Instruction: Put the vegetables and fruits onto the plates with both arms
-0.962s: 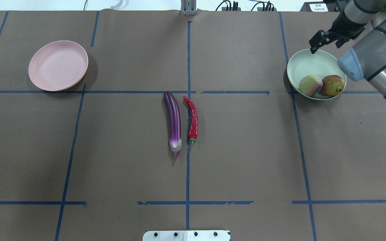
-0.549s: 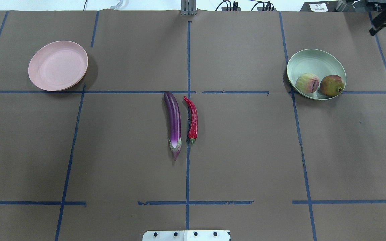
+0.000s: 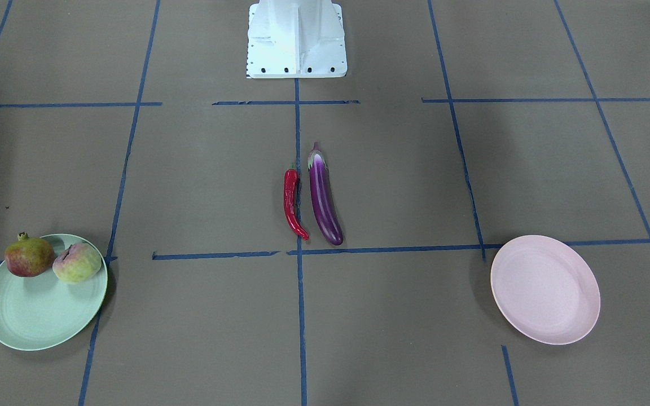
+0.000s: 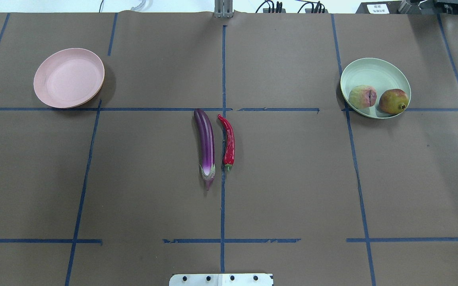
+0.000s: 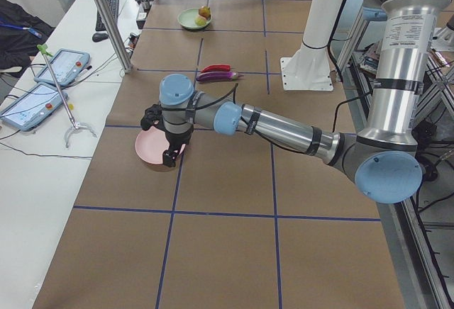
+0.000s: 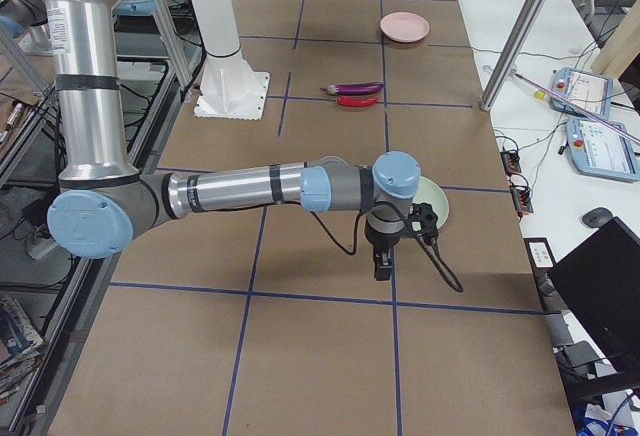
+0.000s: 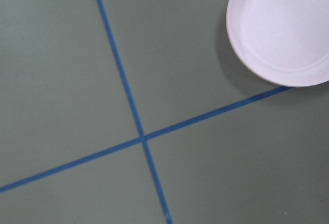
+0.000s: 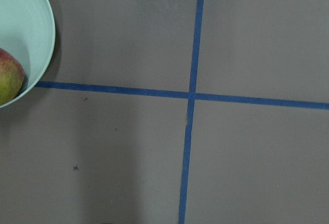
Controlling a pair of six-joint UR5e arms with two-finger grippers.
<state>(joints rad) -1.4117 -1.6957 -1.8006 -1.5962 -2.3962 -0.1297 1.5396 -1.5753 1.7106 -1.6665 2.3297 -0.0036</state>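
The purple eggplant (image 4: 206,147) and the red chili (image 4: 229,141) lie side by side on the table's middle. The pomegranate (image 4: 393,101) and the peach-like fruit (image 4: 362,97) sit in the mint green plate (image 4: 372,71). The pink plate (image 4: 69,78) holds nothing. No arm shows in the overhead or front views. In the exterior left view my left gripper (image 5: 168,154) hangs over the pink plate's (image 5: 149,149) near edge. In the exterior right view my right gripper (image 6: 383,268) hangs just outside the green plate (image 6: 438,201). Both are open.
The white robot base (image 3: 297,39) stands at the table's robot-side edge. Blue tape lines (image 4: 222,79) grid the brown table cover. Tablets (image 5: 60,68) and cables lie on the side bench beyond the table.
My right arm has pulled away from the green plate and out of the overhead view to the right. The peach-like fruit has shifted slightly left in the plate.
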